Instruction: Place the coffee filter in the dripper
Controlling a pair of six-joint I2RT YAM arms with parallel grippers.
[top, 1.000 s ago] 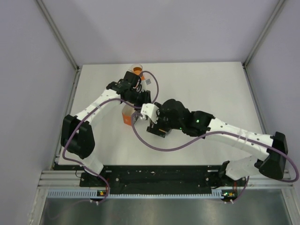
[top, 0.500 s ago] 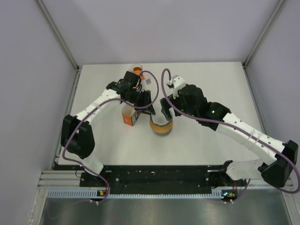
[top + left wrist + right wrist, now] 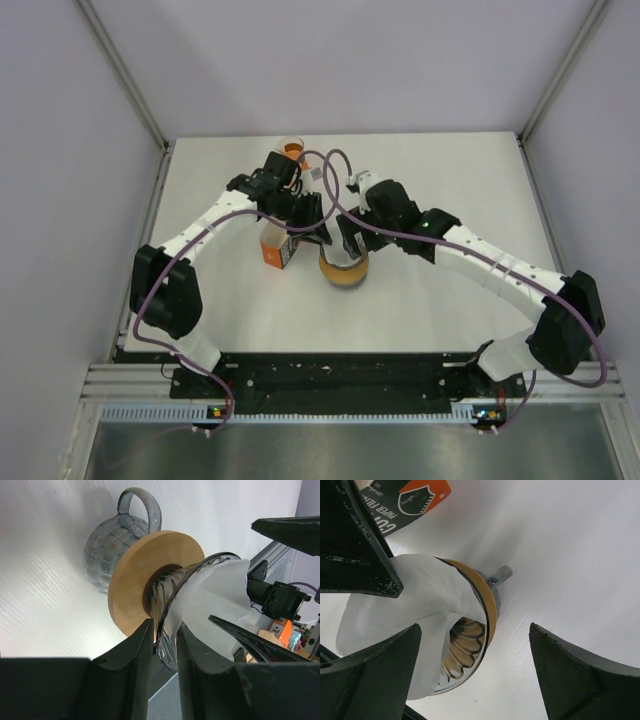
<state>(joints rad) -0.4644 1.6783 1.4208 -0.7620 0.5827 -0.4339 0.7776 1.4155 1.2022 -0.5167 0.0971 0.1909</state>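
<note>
We see the left gripper (image 3: 164, 630) pinching the glass rim of the dripper (image 3: 140, 575), rim wall between both fingers. The coffee filter (image 3: 220, 592) sits inside the dripper cone (paper edge sticking out past the rim). The right gripper (image 3: 475, 627) is spread wide over the filter, holding nothing. A glass carafe (image 3: 107, 550) stands beneath, and an orange filter box (image 3: 405, 500) lies just beside.

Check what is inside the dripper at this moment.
A white paper filter lies inside the dripper, pushed loosely against one side. Bare ribbed glass shows on the other side. The dripper's bottom opening cannot be seen, because the filter covers it.
</note>
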